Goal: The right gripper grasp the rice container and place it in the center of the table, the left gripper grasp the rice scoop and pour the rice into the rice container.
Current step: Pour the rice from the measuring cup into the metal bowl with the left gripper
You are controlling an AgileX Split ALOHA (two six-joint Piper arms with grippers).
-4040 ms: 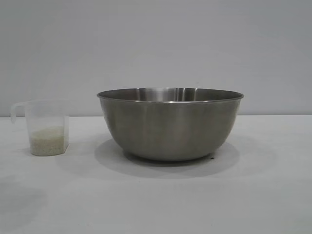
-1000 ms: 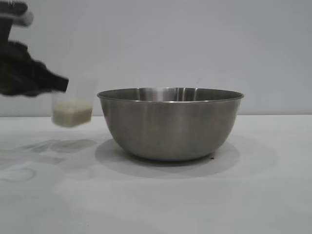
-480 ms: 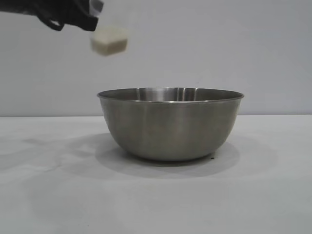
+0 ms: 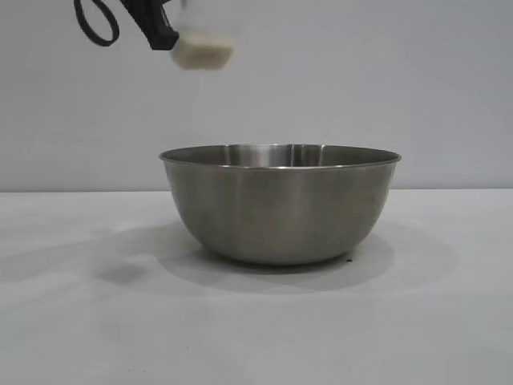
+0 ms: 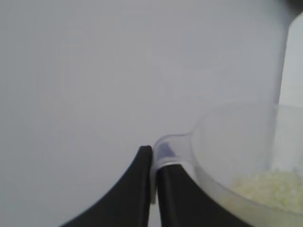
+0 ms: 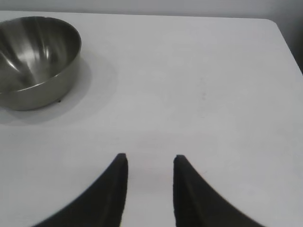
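Rice container (image 4: 280, 204) upright at the middle of the table (image 4: 449, 321), casting a broad shadow to both sides. High above and toward its left rim, left gripper (image 5: 152, 163) clamped on the loop handle of the rice scoop (image 4: 200, 50), tipped over, rice (image 4: 202, 53) a cream mass inside. Open air between scoop and bowl. Right gripper (image 6: 150, 163) well away over bare tabletop, fingers apart and holding nothing, bowl off to one side in its wrist view.
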